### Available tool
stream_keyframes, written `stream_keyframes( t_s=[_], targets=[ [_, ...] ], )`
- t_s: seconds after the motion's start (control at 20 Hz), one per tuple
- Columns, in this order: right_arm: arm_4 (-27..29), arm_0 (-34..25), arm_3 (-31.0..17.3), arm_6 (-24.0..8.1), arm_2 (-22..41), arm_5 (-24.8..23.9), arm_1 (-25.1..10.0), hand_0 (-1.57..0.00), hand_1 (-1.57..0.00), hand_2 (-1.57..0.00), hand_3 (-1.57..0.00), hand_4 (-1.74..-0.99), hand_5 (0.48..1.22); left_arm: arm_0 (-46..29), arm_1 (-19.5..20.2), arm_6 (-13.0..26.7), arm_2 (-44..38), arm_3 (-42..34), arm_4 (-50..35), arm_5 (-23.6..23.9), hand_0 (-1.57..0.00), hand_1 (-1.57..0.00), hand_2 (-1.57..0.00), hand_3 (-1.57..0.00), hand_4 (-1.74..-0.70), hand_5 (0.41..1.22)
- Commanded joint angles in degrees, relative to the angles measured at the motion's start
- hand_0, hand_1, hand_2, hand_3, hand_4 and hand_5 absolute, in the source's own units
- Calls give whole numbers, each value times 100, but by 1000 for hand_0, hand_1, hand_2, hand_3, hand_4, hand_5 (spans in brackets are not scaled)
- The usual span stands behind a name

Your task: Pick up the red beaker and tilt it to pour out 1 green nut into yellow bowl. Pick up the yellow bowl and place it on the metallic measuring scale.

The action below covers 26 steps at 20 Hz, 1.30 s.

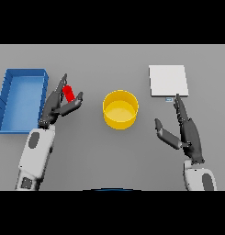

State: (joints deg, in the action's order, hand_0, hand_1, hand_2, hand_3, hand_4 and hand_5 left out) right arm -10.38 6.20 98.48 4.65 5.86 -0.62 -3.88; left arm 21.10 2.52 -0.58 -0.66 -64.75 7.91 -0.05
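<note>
Head view: yellow bowl [120,109] sat upright at table [109,156] center, with the red beaker [68,93] at its 9 o'clock, upright between the left hand's [59,106] open fingers and thumb, well apart from the bowl and just beside the blue tray [8,101] at far 9 o'clock. Scale [168,81], a pale square plate, lay at the bowl's 2 o'clock, not touching it. Right hand [187,131] hovered at the bowl's 4 o'clock, fingers straight and relaxed, holding nothing, fingertips near the scale's lower edge.
</note>
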Motion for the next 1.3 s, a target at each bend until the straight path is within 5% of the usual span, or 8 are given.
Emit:
stream_keyframes(
  t_s=[0.0, 0.4, 0.5, 0.6, 0.75, 0.95, 1.25],
  targets=[
    [12, 60, 48, 100, 29, 18, 19, 1, 1, 1, 1, -1332, 685, 40, 4, -62, -9, 105, 25, 12, 1, 1, 1, 1, -1314, 704],
    [15, -42, 31, -13, -33, 9, -49, 1, 1, 1, 1, -1295, 683, 549, -50, -488, -178, 832, -12, 15, 1, 1, -30, -3, -1389, 752],
    [-7, -1, -18, 39, -62, -40, -41, 1, 1, 1, 1, -1289, 684, 595, -168, -480, -265, 931, -86, 123, -253, -276, -307, -220, -1444, 795],
    [-5, 81, 47, 108, -4, -7, -9, 1, 1, 1, 1, -1285, 683, 749, -173, -430, -341, 1066, -31, 338, -681, -701, -715, -706, -1441, 949],
    [24, 8, -11, 7, -21, 31, -32, 1, 1, 1, 1, -1290, 684, 739, -229, -928, -305, 1186, 177, 515, -1115, -1125, -1133, -1128, -1443, 1082],
    [100, -106, -90, 28, -62, 70, -34, 1, 1, 1, 1, -1303, 682, 825, -341, -916, -344, 1201, 210, 657, -1384, -1388, -1391, -1390, -1553, 1129],
    [-156, -63, -55, 132, 69, -29, -9, 1, 1, 1, 1, -1254, 667, 800, -171, -989, -233, 832, -8, 720, -1522, -1523, -1524, -1523, -1692, 1100]
  ],
)
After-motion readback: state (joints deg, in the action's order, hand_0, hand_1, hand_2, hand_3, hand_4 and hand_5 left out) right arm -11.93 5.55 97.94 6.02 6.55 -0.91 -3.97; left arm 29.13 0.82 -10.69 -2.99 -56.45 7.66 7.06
